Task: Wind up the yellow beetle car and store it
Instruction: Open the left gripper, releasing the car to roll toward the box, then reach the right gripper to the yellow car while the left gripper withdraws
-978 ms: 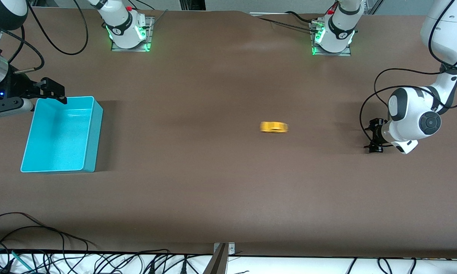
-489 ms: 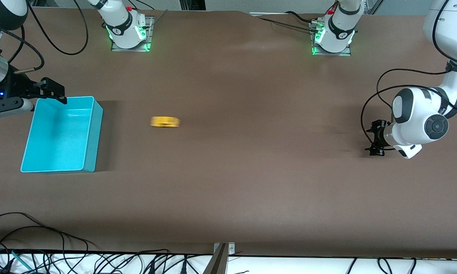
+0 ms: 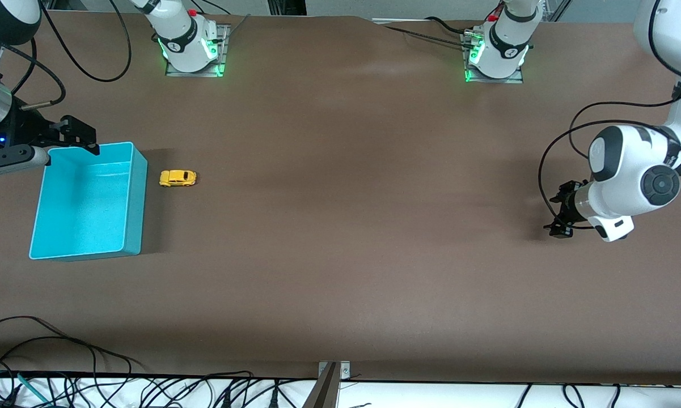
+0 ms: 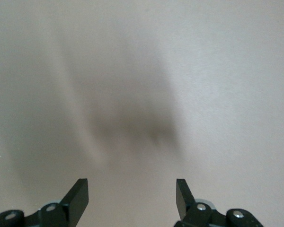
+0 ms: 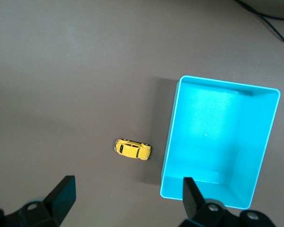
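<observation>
The yellow beetle car (image 3: 177, 178) stands on its wheels on the brown table, close beside the teal bin (image 3: 138, 198) at the right arm's end, with a small gap between them. It also shows in the right wrist view (image 5: 132, 149) next to the empty bin (image 5: 213, 137). My right gripper (image 3: 79, 136) hangs open and empty over the bin's corner farthest from the front camera, and its open jaws show in the right wrist view (image 5: 128, 189). My left gripper (image 3: 561, 211) is open and empty low over bare table at the left arm's end, seen also in the left wrist view (image 4: 131, 189).
The two arm bases (image 3: 190, 42) (image 3: 496, 48) stand along the table edge farthest from the front camera. Loose cables (image 3: 62, 362) lie off the table edge nearest to the front camera.
The car rolled from the table's middle toward the right arm's end and stopped beside the bin. The bin shifted slightly. The left gripper rose a little.
</observation>
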